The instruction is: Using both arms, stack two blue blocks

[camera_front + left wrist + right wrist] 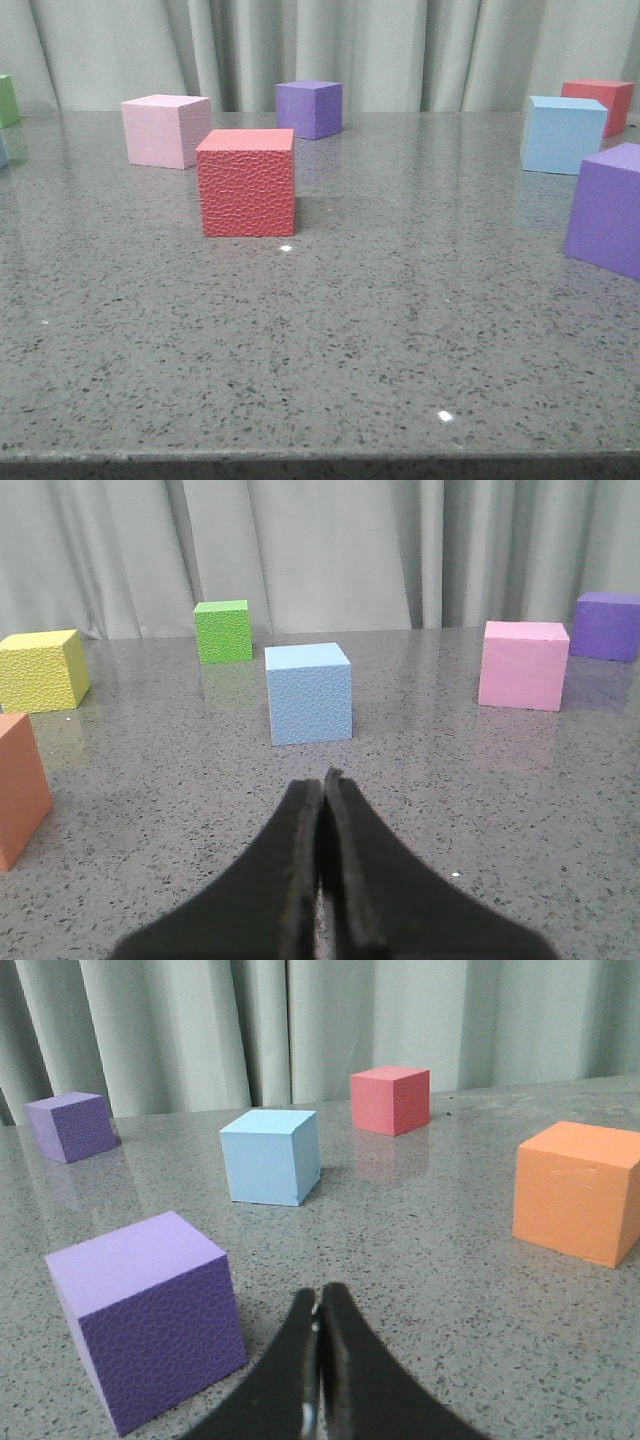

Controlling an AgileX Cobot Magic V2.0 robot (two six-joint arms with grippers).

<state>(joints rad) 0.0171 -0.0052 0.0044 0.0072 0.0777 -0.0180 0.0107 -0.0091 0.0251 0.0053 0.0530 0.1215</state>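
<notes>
Grey curtains back a speckled grey table (330,330). Nothing is stacked yet: one blue block (308,693) sits centre frame ahead of the left gripper (322,780), another (270,1156) upper centre ahead of the right gripper (318,1298). Both jaws are pressed together, empty.

Tabletop (400,330): polished grey speckled stone, glossy, reflective. Red cube (246,182): pebbled matt face. Blue block (308,693): finely pebbled. Curtain (420,50): pleated cloth.
</notes>
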